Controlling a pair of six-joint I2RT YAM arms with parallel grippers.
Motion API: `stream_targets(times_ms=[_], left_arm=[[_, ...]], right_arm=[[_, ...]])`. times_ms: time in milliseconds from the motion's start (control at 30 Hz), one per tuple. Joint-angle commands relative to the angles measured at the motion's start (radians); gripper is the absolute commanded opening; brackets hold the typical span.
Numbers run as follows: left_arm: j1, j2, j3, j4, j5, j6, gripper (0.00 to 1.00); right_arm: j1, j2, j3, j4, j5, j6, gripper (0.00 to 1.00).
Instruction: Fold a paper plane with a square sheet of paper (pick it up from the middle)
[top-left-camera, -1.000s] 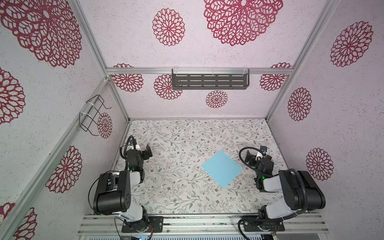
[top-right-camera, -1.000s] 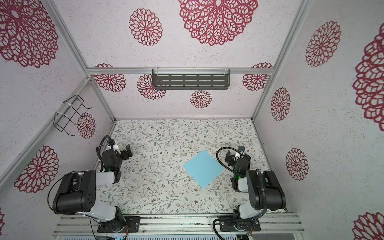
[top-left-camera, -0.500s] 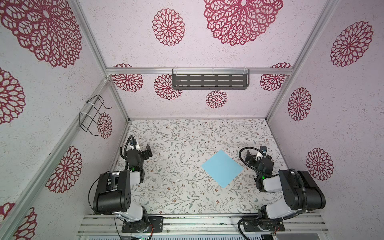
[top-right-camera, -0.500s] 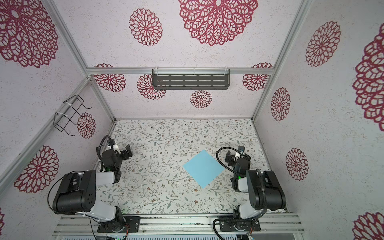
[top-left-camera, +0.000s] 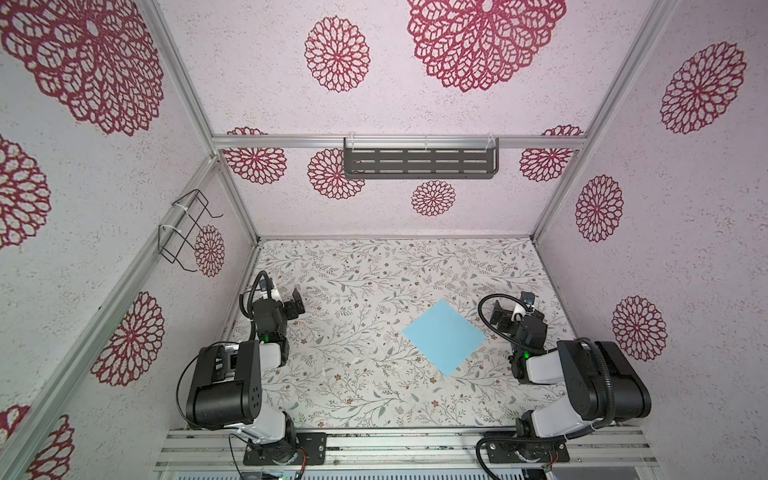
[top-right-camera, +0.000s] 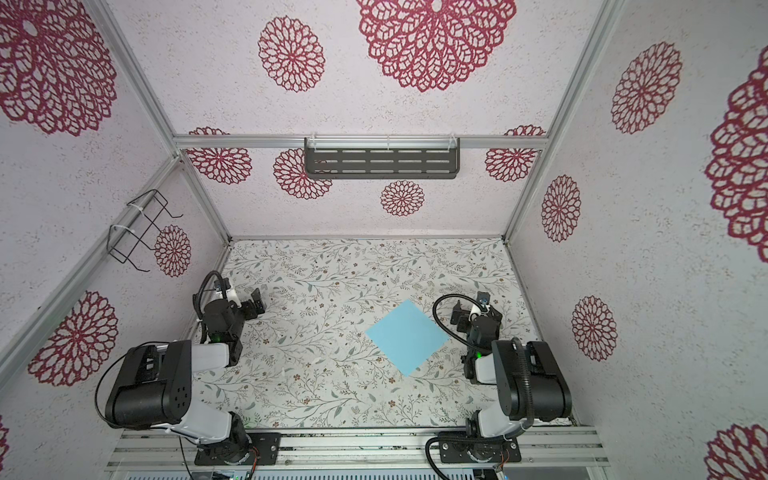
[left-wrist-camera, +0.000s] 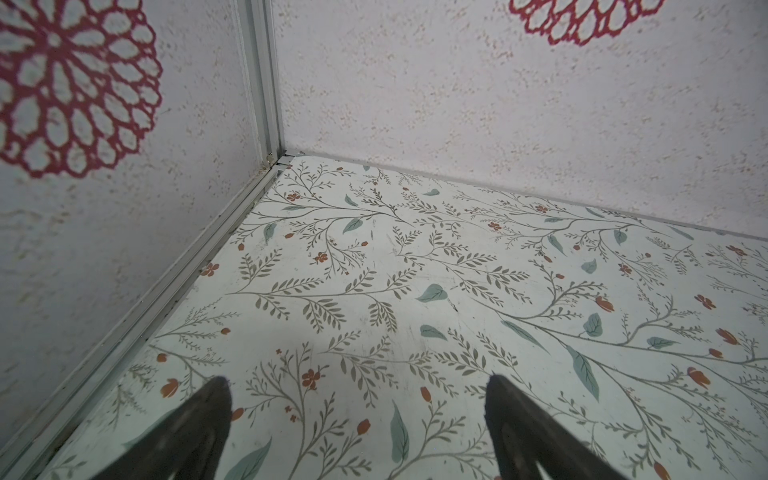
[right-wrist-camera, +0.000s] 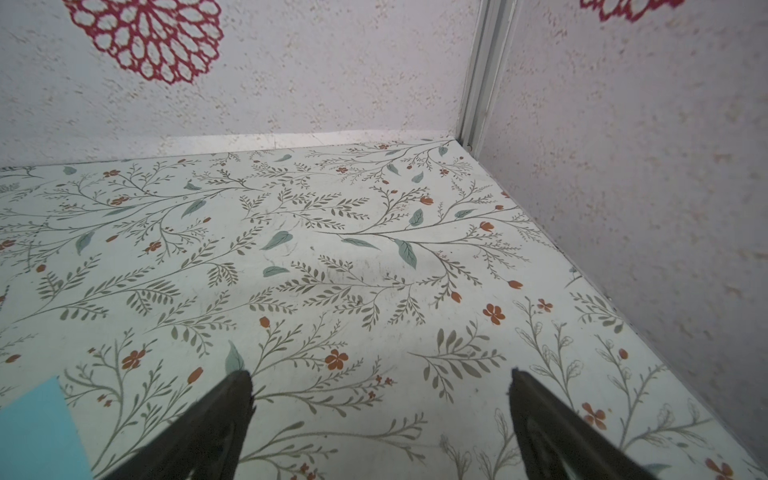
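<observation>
The square sheet of paper (top-left-camera: 444, 337) (top-right-camera: 407, 338) is light blue and lies flat on the floral table, turned like a diamond, right of the middle in both top views. One corner of it (right-wrist-camera: 33, 432) shows in the right wrist view. My right gripper (top-left-camera: 508, 312) (top-right-camera: 464, 314) (right-wrist-camera: 378, 399) hovers just right of the sheet, open and empty. My left gripper (top-left-camera: 291, 305) (top-right-camera: 251, 305) (left-wrist-camera: 357, 399) is at the table's left side, far from the sheet, open with only bare table between its fingers. No paper plane is in view.
Patterned walls close in the floral table (top-left-camera: 353, 374) on three sides. A dark slotted shelf (top-left-camera: 419, 163) hangs on the back wall and a wire holder (top-left-camera: 185, 230) on the left wall. Both arm bases stand on the front rail (top-left-camera: 399, 449).
</observation>
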Motion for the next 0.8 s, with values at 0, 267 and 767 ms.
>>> stream_targets(times_ms=[0,267,767], left_arm=[[0.0,0.001,0.001,0.022,-0.004,0.018,0.97],[-0.007,-0.047,-0.023,0.031,-0.08,-0.002,0.97],[-0.15,-0.429,0.257,-0.759,-0.235,-0.444,0.97]], right_arm=[[0.003,-0.003,0.012,0.036,0.01,0.002,0.99],[0.006,-0.06,0.042,-0.065,0.041,0.009,0.99],[0.111,-0.323,0.384,-0.966,-0.22,0.459,0.97]])
